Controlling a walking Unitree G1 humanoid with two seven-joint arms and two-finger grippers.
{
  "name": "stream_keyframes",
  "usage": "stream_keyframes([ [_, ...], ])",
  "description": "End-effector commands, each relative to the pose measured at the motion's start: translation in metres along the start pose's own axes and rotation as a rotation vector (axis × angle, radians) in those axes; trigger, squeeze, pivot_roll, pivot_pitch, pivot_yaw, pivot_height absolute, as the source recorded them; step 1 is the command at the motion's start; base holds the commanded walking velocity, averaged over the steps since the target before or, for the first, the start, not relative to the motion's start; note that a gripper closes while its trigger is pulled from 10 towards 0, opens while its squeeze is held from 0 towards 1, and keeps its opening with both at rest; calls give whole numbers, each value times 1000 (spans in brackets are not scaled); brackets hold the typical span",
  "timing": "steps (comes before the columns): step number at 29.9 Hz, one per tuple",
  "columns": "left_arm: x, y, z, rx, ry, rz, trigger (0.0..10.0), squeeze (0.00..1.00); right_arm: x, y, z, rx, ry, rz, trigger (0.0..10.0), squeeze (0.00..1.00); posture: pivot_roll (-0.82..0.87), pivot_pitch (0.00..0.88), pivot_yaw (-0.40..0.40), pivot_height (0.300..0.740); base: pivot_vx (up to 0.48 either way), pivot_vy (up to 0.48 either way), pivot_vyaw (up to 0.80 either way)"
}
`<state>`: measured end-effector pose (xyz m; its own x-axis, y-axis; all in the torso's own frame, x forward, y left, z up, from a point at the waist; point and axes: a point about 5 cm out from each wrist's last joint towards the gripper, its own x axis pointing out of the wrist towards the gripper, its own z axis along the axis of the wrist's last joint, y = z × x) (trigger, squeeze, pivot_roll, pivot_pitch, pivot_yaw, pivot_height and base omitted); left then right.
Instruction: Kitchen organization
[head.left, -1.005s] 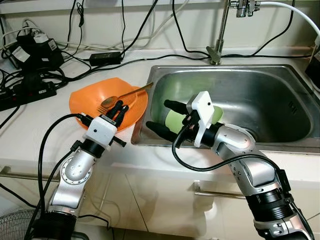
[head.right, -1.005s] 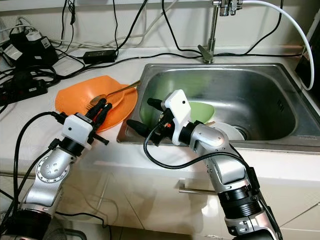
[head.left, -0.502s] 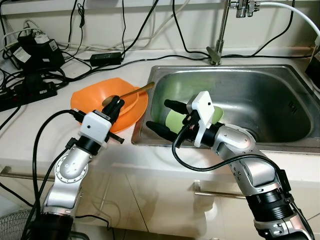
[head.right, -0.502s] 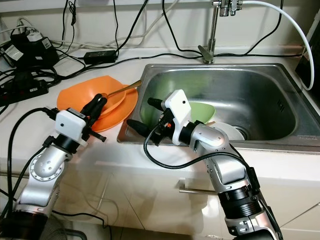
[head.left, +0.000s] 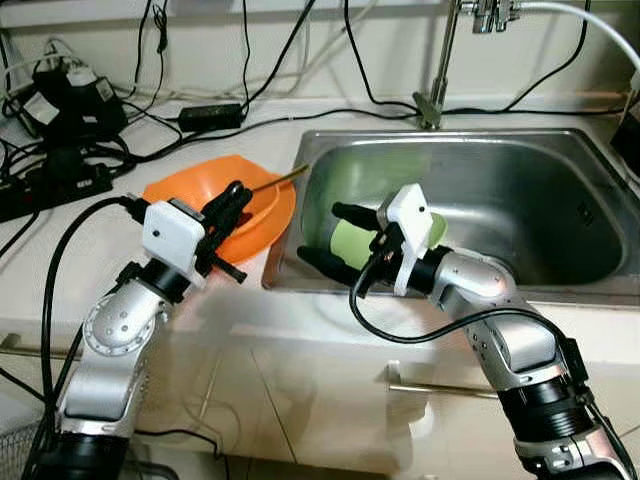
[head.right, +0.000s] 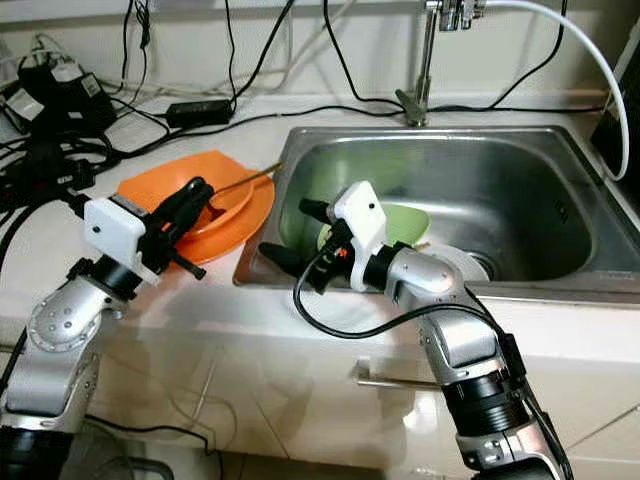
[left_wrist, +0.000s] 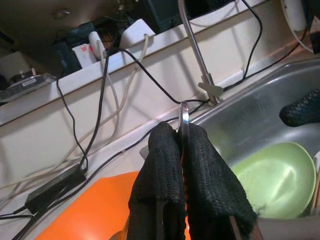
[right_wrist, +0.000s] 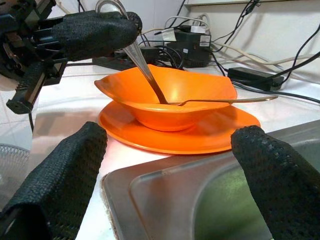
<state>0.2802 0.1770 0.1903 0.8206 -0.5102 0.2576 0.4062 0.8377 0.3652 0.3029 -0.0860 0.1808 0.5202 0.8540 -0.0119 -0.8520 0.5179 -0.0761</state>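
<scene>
Counter (head.left: 60, 260): pale worktop with a steel sink (head.left: 520, 180) set into its right half; cables and power bricks (head.left: 70, 95) lay along its back-left corner.

Bowl (head.left: 262, 200): orange, sat on an orange plate (head.right: 240, 232) on the counter just beside the sink's left rim.

Utensils: a thin metal handle (right_wrist: 225, 100) rested across the bowl, its end reaching over the rim toward the sink. A second metal utensil (right_wrist: 142, 70) stood tilted, its lower end inside the bowl.

Left gripper (head.left: 232, 203): sat above the bowl's near-left edge, fingers (left_wrist: 165, 185) pinched narrow on the handle of the tilted utensil. In the left wrist view the metal strip ran up between the two black pads.

Right gripper (head.left: 330, 238): hung over the sink's front-left corner, pointing toward the bowl. Fingers (right_wrist: 75, 165) spread wide, holding nothing, one above the other in the head views.

Green dish (head.right: 405, 222): lay in the sink near its left wall, partly behind the right gripper.

White dish (head.right: 460, 262): sat in the sink at the front edge, touching the green one as far as could be told.

Tap (head.left: 440, 60): rose from the sink's back edge.
</scene>
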Motion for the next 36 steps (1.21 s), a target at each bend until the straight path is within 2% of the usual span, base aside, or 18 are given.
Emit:
stream_keyframes([
  [1,-6,1,-5,-32,52,-37,0,0,2,0,1,-5,3,18,10000,0,-24,0,89,740,0,0,0],
  [9,-8,4,-3,-67,95,-102,0,0,1,-1,1,-6,5,14,10000,0,-23,0,87,740,0,0,0],
  [11,-6,6,4,-103,97,-134,0,0,2,-1,1,-7,4,16,10000,0,-20,0,87,740,0,0,0],
  [21,-3,10,21,-146,100,-222,0,0,3,-5,-1,3,8,-8,10000,0,-17,0,89,740,0,0,0],
  [31,-5,24,24,-110,136,-212,0,0,4,-9,-2,25,8,-33,10000,0,-13,0,90,740,0,0,0],
  [36,-4,37,29,-76,121,-164,0,0,5,-8,-2,19,4,-34,10000,0,-11,0,90,740,0,0,0],
])
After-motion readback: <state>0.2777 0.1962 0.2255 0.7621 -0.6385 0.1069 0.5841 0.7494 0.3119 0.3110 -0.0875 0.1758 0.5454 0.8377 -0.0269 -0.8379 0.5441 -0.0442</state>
